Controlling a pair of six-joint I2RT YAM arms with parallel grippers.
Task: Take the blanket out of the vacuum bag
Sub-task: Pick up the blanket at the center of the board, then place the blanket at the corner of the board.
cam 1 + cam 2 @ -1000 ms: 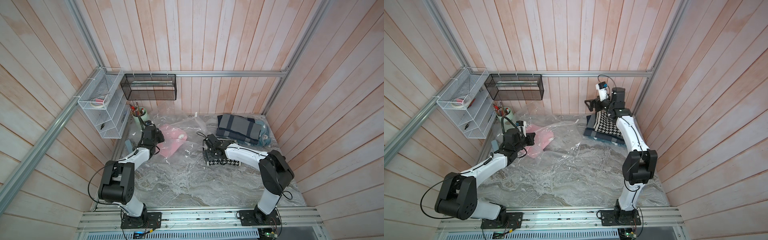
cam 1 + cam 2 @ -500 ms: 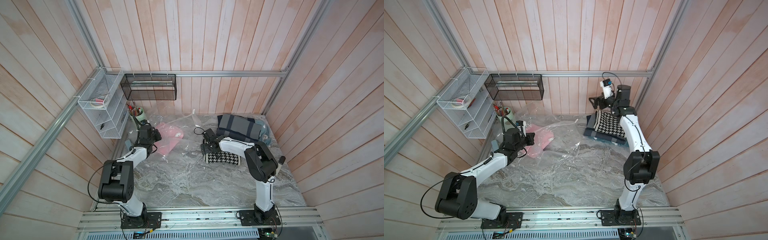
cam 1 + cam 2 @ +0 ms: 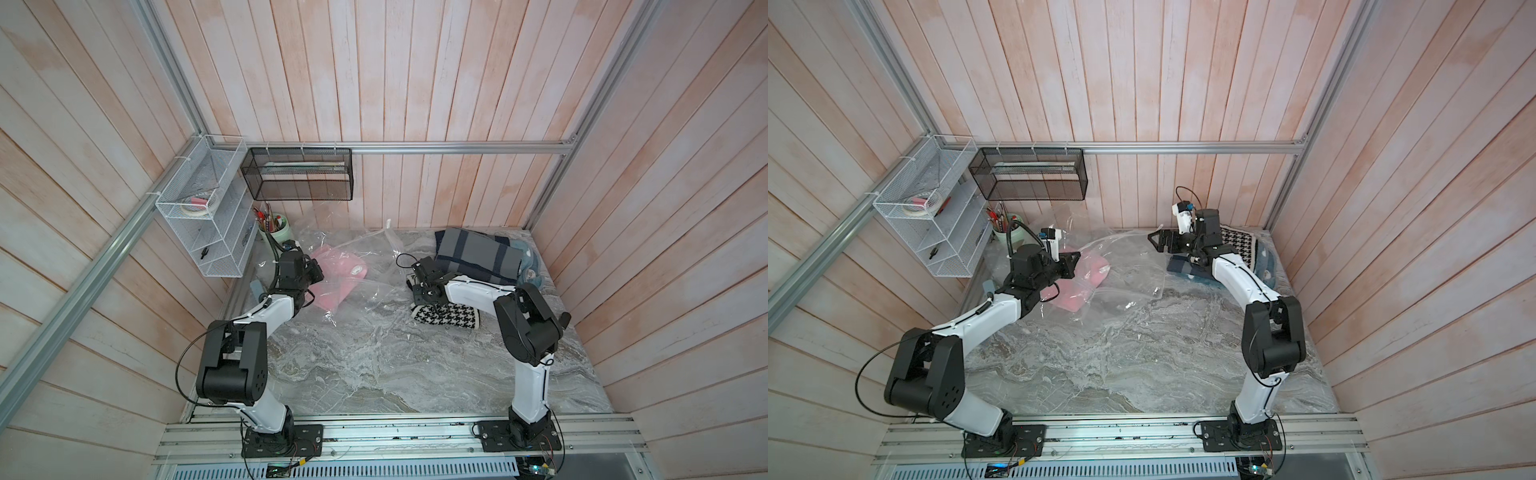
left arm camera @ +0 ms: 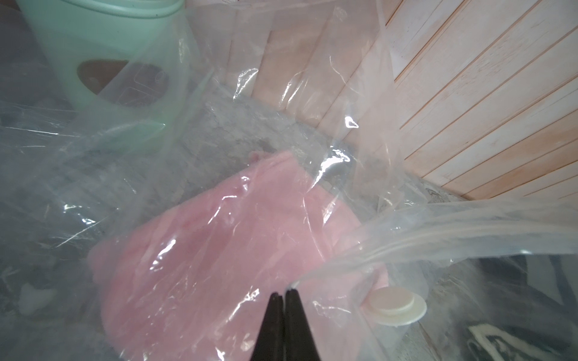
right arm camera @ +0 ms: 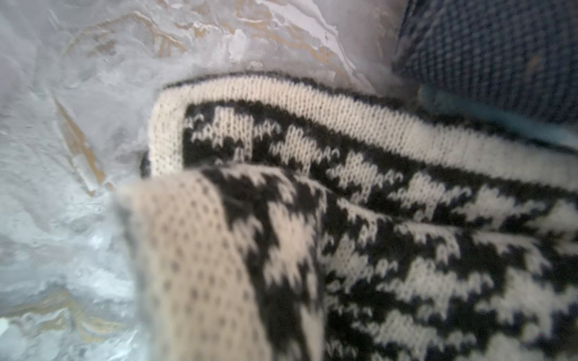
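Nearest us, on the grey marbled tabletop (image 3: 374, 374), a folded black-and-white houndstooth knitted blanket (image 3: 453, 320) lay clear of the bag in a top view, with the right tool (image 3: 432, 303) down at its edge. The right wrist view showed a fold of that knit raised close to the lens but no fingers, so we could not tell whether the right tool was clenched on it or merely touching it.

Farther in, the left tool (image 4: 284, 300) was clenched, pinching the zip-seal edge of the large transparent crinkly plastic vacuum bag (image 3: 374, 286), near its round white valve (image 4: 397, 308). A folded pink blanket (image 4: 219, 256) lay inside the bag.

We judged the emptying only part done. The next move called for keeping the mouth held and carrying the houndstooth blanket to the far right corner.

At the far wall sat a grey-and-navy plaid blanket (image 3: 478, 257).
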